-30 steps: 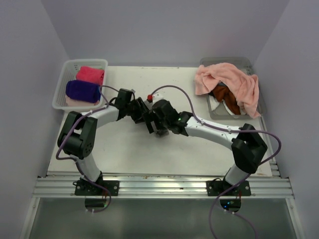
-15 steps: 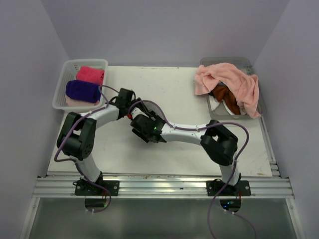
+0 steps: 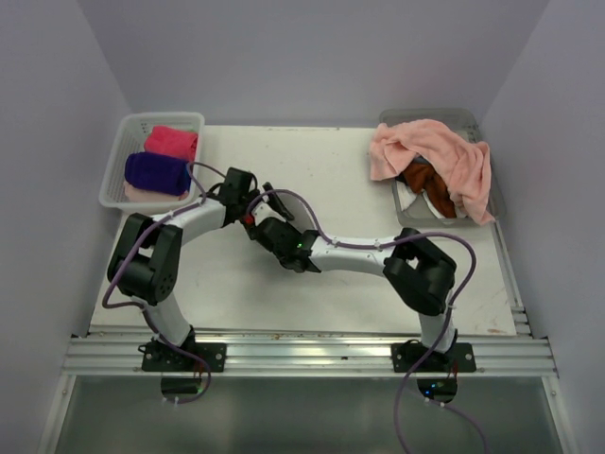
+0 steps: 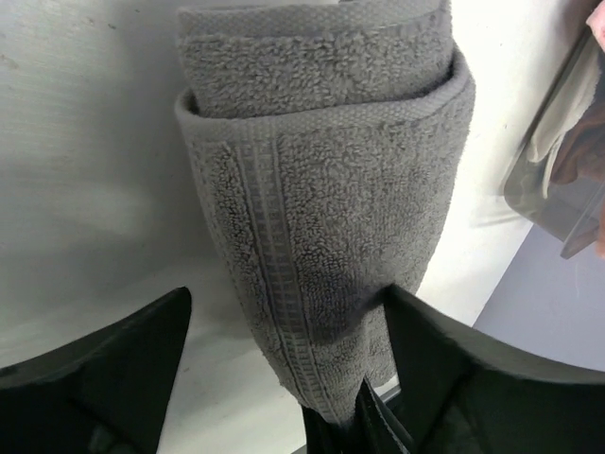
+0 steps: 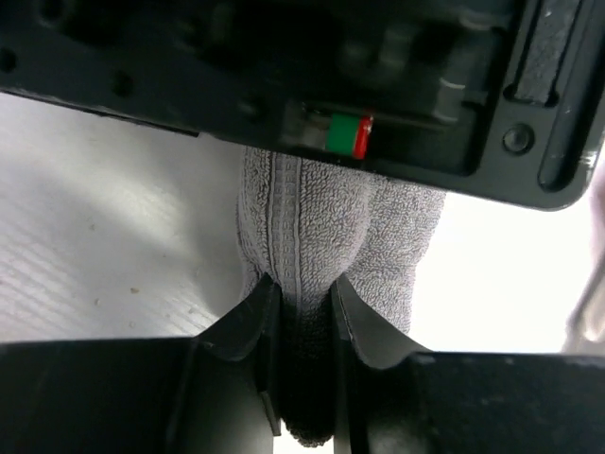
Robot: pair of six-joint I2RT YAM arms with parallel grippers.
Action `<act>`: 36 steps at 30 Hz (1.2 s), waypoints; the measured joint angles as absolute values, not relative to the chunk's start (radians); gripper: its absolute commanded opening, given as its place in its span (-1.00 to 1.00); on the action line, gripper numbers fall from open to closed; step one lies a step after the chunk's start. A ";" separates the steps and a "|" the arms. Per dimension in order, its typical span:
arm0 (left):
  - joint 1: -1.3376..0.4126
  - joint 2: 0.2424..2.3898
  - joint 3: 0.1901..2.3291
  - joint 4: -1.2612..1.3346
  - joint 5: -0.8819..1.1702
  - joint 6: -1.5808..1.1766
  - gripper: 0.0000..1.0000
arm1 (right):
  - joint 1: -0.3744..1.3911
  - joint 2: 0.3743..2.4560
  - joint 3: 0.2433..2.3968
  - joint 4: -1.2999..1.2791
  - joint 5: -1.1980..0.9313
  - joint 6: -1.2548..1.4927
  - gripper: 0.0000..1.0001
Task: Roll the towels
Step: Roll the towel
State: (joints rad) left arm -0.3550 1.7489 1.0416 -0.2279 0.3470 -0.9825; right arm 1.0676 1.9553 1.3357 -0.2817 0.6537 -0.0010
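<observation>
A grey towel [image 4: 321, 189], rolled into a stubby cylinder, lies on the white table between my two grippers. My left gripper [image 4: 284, 298] stands open around the roll: its right finger touches the cloth and its left finger is apart from it. My right gripper [image 5: 302, 284] is shut on the near end of the grey towel [image 5: 321, 218], pinching a fold with the woven stripe. In the top view both grippers [image 3: 257, 206] [image 3: 267, 227] meet at the table's left centre and hide the roll.
A white basket [image 3: 121, 151] at the back left holds a purple roll [image 3: 156, 173] and a hot pink roll [image 3: 172, 142]. A grey bin [image 3: 473, 123] at the back right holds a draped salmon pink towel [image 3: 435, 151] and a rust orange one [image 3: 437, 201].
My right arm has folded inward and lowered, and its gripper has shut on the grey towel's end. My left gripper has opened off the roll.
</observation>
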 measured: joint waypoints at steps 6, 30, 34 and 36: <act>-0.354 1.748 1.042 -0.237 0.347 -0.976 0.99 | 1.001 1.826 1.211 -0.197 0.494 0.036 -0.74; -0.354 1.750 1.042 -0.218 0.381 -0.955 0.57 | 0.828 1.724 1.074 -0.009 -0.018 0.311 -0.76; -0.353 1.750 1.042 -0.215 0.380 -0.950 0.14 | 0.805 1.724 1.063 0.013 -0.064 0.348 -0.76; -0.353 1.750 1.042 -0.214 0.381 -0.951 -0.02 | 0.795 1.724 1.052 0.029 -0.087 0.367 -0.70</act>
